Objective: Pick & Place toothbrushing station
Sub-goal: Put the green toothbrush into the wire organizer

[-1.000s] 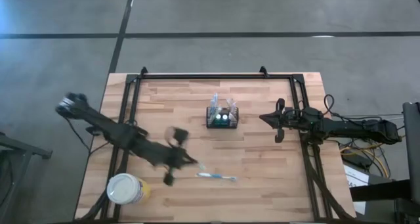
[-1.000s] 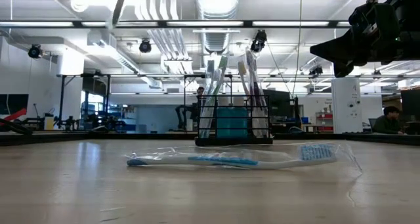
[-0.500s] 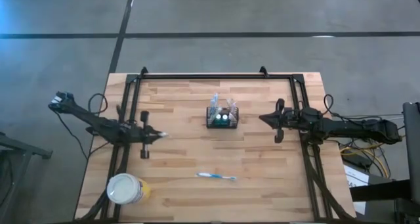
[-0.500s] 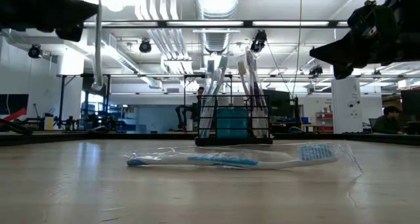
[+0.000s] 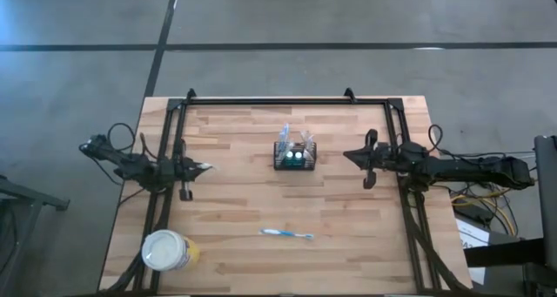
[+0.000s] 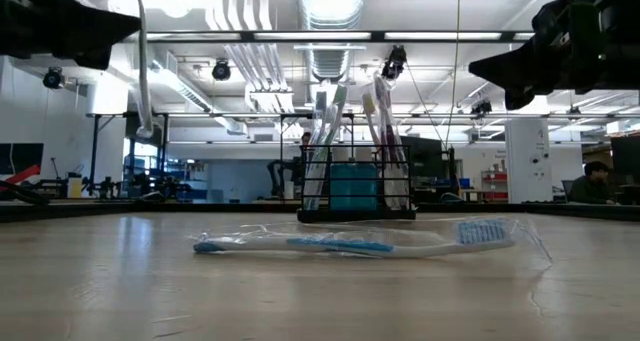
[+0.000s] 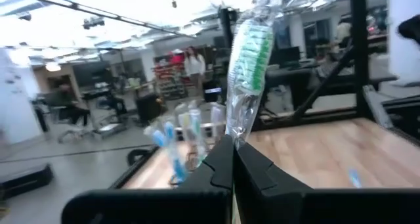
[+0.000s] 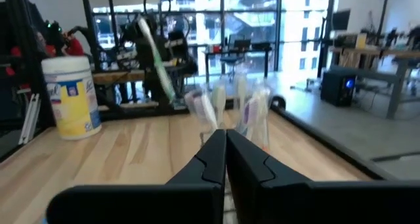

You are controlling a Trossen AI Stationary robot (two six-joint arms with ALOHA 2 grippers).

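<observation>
Two grippers we see shut: our left gripper (image 5: 205, 167), at the frame's left, pinches a wrapped green toothbrush (image 7: 248, 60); our right gripper (image 5: 351, 155) holds nothing. Our toothbrushing station (image 5: 295, 155) stands upper centre; a wrapped blue toothbrush (image 5: 286, 233) lies below it.

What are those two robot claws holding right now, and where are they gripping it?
The left gripper pinches a plastic-wrapped green toothbrush by the wrapper's lower end. The right gripper is shut with nothing between its fingers.

both pincers (image 5: 205, 167) (image 5: 348, 155) closed, apart.
</observation>
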